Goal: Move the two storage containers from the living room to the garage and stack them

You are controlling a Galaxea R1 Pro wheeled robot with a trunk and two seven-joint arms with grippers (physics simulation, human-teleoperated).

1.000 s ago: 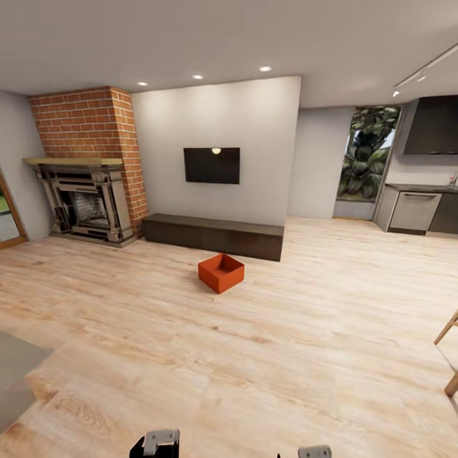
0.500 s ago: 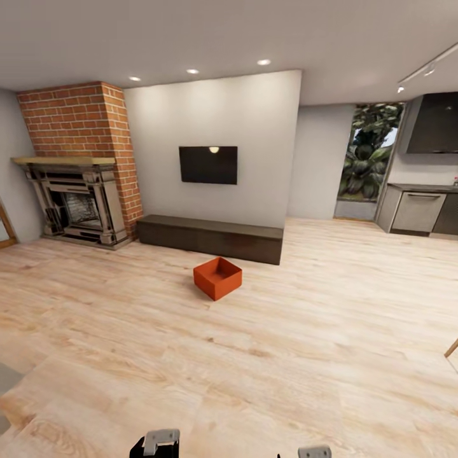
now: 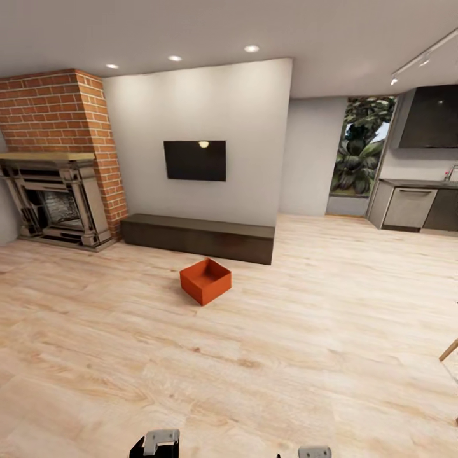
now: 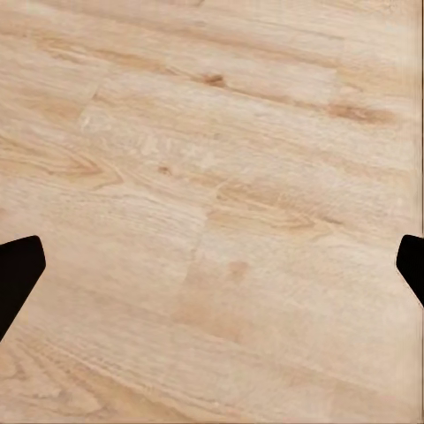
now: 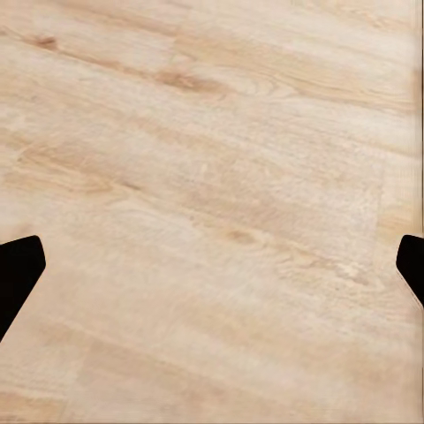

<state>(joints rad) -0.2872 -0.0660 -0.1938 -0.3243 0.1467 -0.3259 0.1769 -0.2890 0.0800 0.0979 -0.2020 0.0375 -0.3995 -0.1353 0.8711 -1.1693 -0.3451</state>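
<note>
One orange-red storage container (image 3: 205,280) sits alone on the light wood plank floor (image 3: 273,356) of the living room, open side up and turned cornerwise to the robot, just in front of the long dark low cabinet (image 3: 198,237). Only this one container is in sight from here. It is well apart from the robot, with a broad stretch of bare planks between them, so I judge the job is at its approach stage: the box is not yet picked up and the garage is nowhere to be seen.

Both arms hang low, wrists pointing at the planks. The left hand (image 4: 212,274) is spread wide, its dark fingertips (image 4: 18,269) showing at opposite edges of the wrist view with only wood grain between them. The right hand (image 5: 212,274) is the same, wide and empty; that seems a sensible carry posture while driving.

Around the box: a red brick fireplace (image 3: 54,159) to the left, a black TV (image 3: 194,160) on the wall above the cabinet, a kitchen unit (image 3: 413,207) far right, and a wooden leg (image 3: 448,350) poking in at the right edge. Nothing blocks the straight path; the cabinet close behind the box leaves little room beyond it.
</note>
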